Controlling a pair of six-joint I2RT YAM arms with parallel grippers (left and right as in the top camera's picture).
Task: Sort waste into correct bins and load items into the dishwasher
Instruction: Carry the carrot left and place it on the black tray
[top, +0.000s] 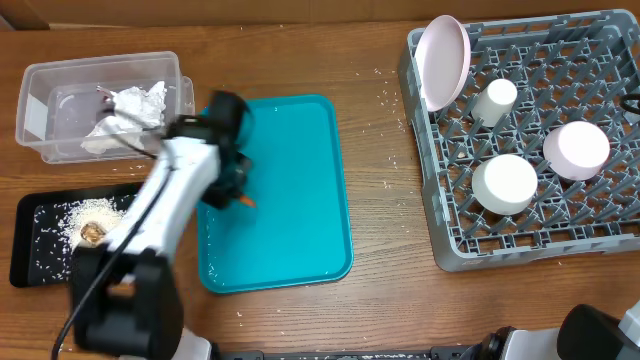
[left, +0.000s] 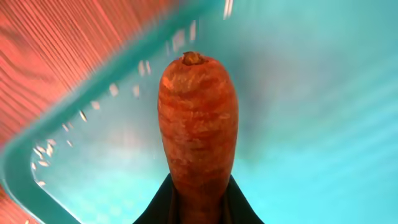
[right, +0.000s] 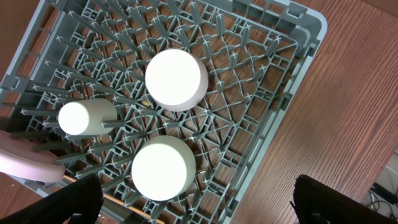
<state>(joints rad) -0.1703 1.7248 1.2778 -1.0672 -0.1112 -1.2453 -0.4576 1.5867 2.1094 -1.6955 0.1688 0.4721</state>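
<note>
Viewing from overhead, the left tool hangs over the left edge of the teal tray, grasping the carrot stick at its tip; left wrist view: stick clamped between both fingers, tray beneath; right wrist view: right tool released, jaws wide, dish rack directly below.

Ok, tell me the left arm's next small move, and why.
Probably lift the carrot stick clear of the teal tray, ready to carry it toward the black tray. The left fingers are shut on it with the teal tray right beneath, and the black tray holds the other food waste: rice and a brown scrap.
</note>
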